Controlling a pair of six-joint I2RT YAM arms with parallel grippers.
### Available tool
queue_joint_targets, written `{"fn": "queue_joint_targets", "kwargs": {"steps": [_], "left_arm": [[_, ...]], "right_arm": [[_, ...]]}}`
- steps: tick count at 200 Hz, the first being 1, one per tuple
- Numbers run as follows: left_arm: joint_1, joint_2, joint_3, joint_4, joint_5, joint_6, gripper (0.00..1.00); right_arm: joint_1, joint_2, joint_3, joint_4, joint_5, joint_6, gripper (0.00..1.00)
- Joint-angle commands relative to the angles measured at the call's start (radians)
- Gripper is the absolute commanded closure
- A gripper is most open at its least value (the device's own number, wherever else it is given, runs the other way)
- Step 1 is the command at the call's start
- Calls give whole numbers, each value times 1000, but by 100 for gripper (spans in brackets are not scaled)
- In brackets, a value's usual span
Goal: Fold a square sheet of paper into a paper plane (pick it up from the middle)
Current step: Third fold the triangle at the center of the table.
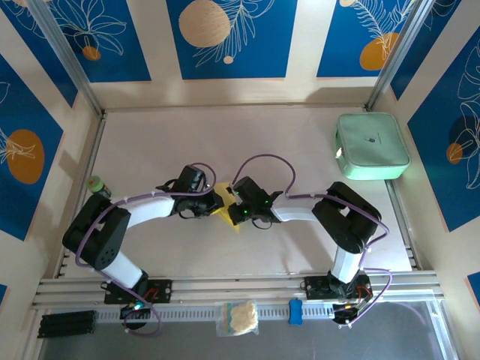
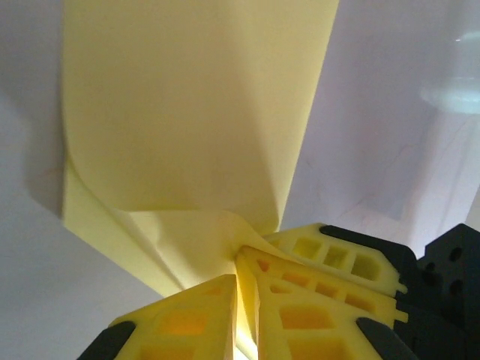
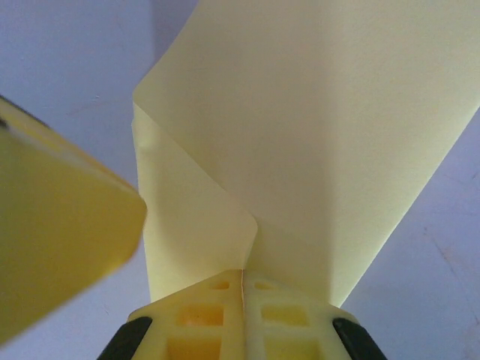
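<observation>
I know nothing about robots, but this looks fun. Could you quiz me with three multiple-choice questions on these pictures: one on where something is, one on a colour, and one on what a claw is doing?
1. Where is the mint-green case?
A. At the far right corner of the table
B. Between the two arms
C. On the near rail

2. What colour is the paper sheet?
A. White
B. Yellow
C. Blue

3. What is the right gripper doing?
A. Hanging wide open
B. Shut on the paper sheet
C. Shut on the case

Answers:
1 A: the case lies by the back right walls.
2 B: both wrist views show it pale yellow.
3 B: its fingers meet, with the sheet coming out between them.
</observation>
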Motion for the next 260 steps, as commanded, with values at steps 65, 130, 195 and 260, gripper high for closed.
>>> {"fn": "queue_joint_targets", "kwargs": {"steps": [65, 130, 195, 260], "left_arm": [[-19, 65, -46, 84, -5, -45, 87], [-20, 100, -62, 103, -22, -39, 89], [-20, 105, -68, 69, -56, -39, 89], [-19, 107, -83, 43, -93, -70, 91]], "right_arm": [[-2, 39, -3, -63, -6, -1, 100], [-4, 40, -1, -65, -3, -7, 99], [-8, -2, 11, -73, -1, 9, 92], [-71, -181, 45, -205, -31, 174, 56]]}}
